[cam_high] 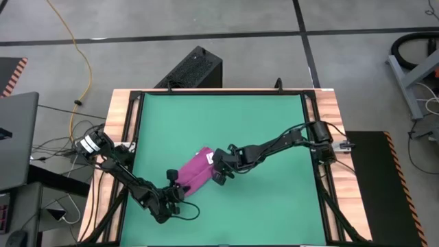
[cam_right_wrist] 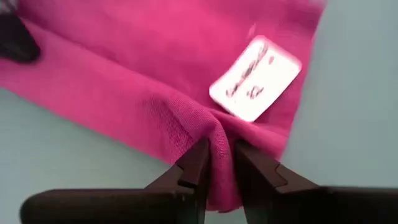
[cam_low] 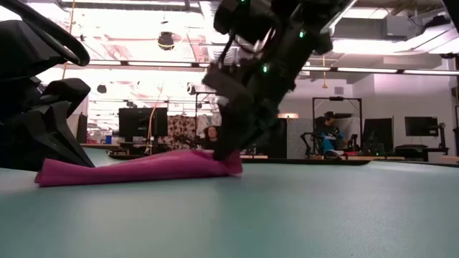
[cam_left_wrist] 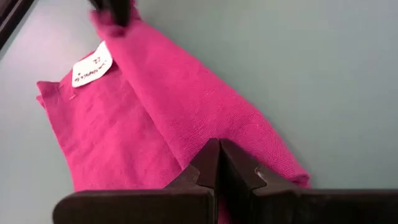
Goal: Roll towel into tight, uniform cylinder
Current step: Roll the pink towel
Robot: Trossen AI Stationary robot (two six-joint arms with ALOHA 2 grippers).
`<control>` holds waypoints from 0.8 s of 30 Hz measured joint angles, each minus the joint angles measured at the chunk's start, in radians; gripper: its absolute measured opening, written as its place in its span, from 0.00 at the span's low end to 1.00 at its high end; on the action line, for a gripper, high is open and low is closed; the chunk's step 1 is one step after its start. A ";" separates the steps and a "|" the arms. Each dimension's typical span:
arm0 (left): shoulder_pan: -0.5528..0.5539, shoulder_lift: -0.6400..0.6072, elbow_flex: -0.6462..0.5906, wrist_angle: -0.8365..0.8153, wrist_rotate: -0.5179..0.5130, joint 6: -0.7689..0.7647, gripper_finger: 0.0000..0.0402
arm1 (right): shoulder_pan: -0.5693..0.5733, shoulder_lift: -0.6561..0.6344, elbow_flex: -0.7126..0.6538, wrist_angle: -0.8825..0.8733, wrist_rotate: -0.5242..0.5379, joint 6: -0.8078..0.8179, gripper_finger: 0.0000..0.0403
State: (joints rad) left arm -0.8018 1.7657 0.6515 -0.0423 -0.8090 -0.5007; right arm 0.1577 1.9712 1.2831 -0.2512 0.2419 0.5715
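Pinching the towel's [cam_high: 194, 170] near end, the left gripper [cam_high: 175, 189] is fully closed at the green mat's [cam_high: 274, 206] near left. Farther in, the right gripper [cam_high: 218, 173] holds a fabric fold between slightly parted fingers, beside a white tag [cam_right_wrist: 255, 79] with unreadable writing.

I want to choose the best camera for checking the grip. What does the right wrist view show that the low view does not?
Only the right wrist view shows the white tag and the right gripper with a fold of cloth between its fingers. Only the low view shows how flat the cloth lies on the green mat, plus the room behind with a seated person. Both show the pink towel with the right gripper at one end.
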 joint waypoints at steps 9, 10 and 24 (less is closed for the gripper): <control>-0.012 0.000 0.000 -0.013 0.011 -0.016 0.00 | -0.003 -0.049 0.002 -0.011 0.096 -0.105 0.25; -0.012 0.000 0.000 -0.014 0.012 -0.017 0.00 | -0.002 -0.050 0.002 -0.013 0.096 -0.116 0.25; -0.012 0.000 -0.001 -0.028 0.020 -0.035 0.00 | 0.095 -0.116 -0.017 0.034 0.226 -0.339 0.17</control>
State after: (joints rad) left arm -0.8139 1.7657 0.6507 -0.0702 -0.7893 -0.5352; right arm 0.2530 1.8549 1.2664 -0.2175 0.4676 0.2327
